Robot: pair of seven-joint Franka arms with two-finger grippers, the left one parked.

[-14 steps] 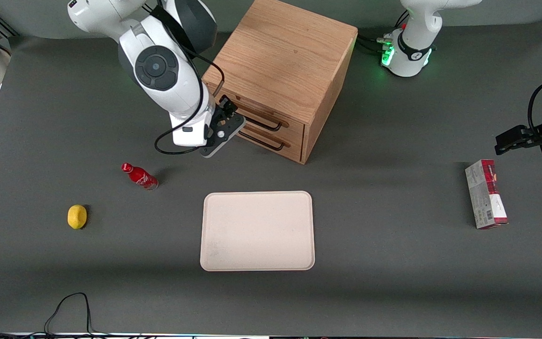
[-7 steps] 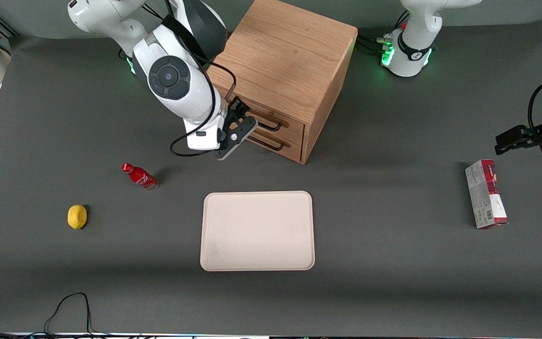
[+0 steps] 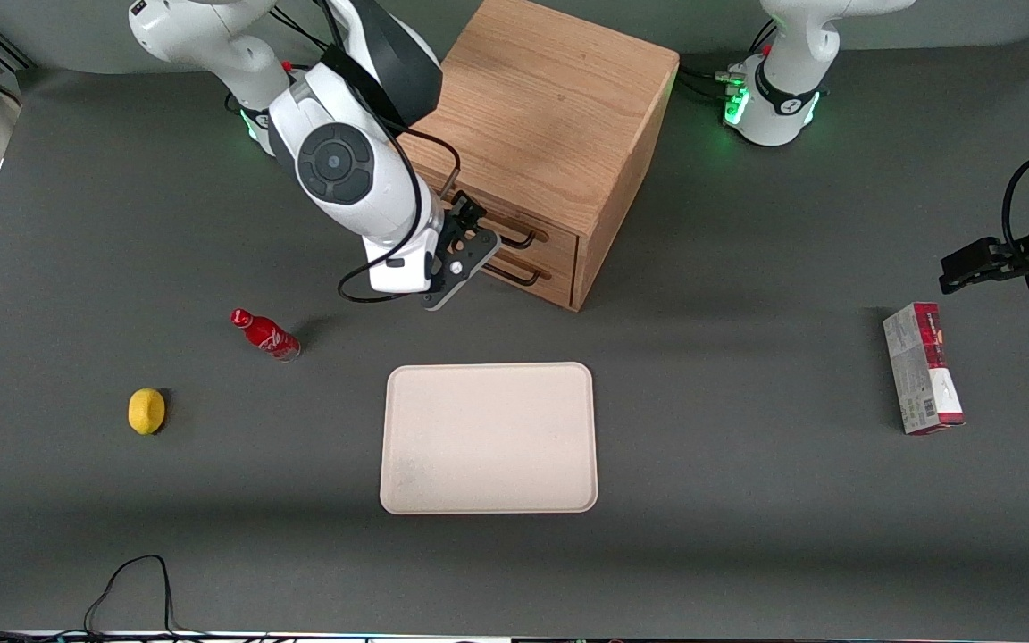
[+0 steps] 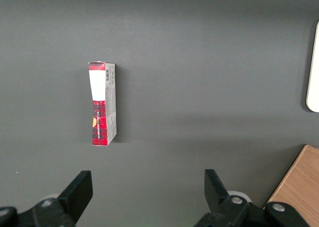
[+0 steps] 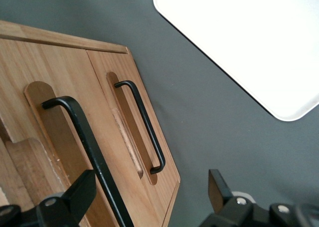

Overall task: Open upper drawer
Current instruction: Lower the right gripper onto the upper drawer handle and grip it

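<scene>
The gripper [image 3: 470, 234] hangs in front of the upper drawer [image 3: 514, 234], fingers [image 5: 75, 197] spread, handle below them

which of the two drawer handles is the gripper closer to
The upper drawer handle: its black bar runs below the open jaws of the gripper. The lower drawer handle lies clear of them, nearer the table.

The right arm's end effector [image 3: 468, 234] hangs well above the table, fingers [image 5: 75, 197] spread apart.

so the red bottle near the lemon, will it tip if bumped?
No. The red bottle is already lying on its side, so a nudge would not topple it; being round, it might then roll. The gripper, open at the upper drawer, is not near it.
</scene>
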